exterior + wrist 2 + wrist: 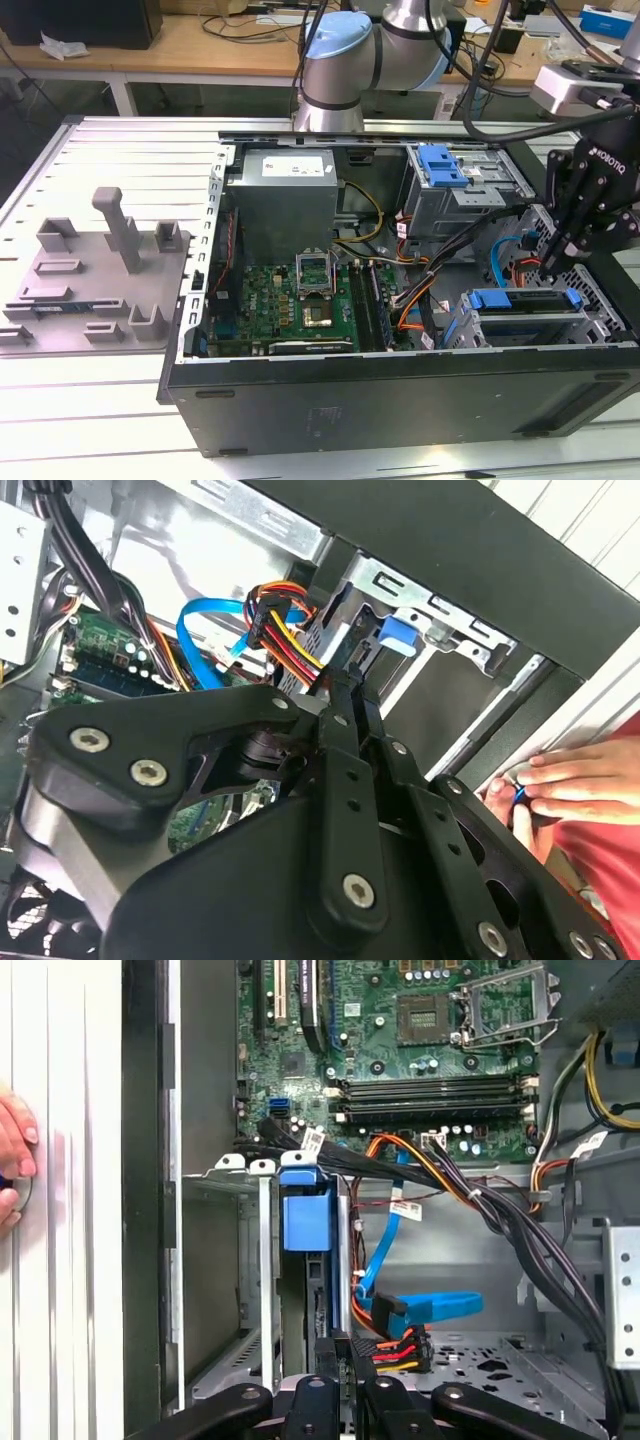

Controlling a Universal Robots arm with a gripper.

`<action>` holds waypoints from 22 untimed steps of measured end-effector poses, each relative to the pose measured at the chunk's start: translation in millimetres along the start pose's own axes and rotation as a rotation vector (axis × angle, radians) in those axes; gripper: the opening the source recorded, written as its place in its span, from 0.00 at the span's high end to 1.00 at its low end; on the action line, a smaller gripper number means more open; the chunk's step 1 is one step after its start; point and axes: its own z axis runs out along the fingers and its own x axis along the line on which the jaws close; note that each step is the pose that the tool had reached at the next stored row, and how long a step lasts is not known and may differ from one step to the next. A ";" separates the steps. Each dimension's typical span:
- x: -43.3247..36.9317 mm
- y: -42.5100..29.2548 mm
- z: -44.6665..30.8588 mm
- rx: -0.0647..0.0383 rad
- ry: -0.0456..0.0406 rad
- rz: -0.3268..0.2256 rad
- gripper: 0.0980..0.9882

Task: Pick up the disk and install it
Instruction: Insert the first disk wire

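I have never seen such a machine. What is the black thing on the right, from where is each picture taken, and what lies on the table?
The machine is a robot arm with a black gripper at its end. The exterior view comes from a camera standing apart. Both wrist views come from cameras that ride on the arm and look along the gripper. On the slatted table lies an open computer case. On the exterior view's left stands a grey fixture with upright posts. The gripper reaches into the case, close to the disk, which sits in a bay in its blue bracket. Whether the gripper holds the disk cannot be told. A person's hand rests outside the case.
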 end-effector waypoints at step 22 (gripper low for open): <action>6.7 -0.4 3.3 0.000 0.0110 0.006 0.93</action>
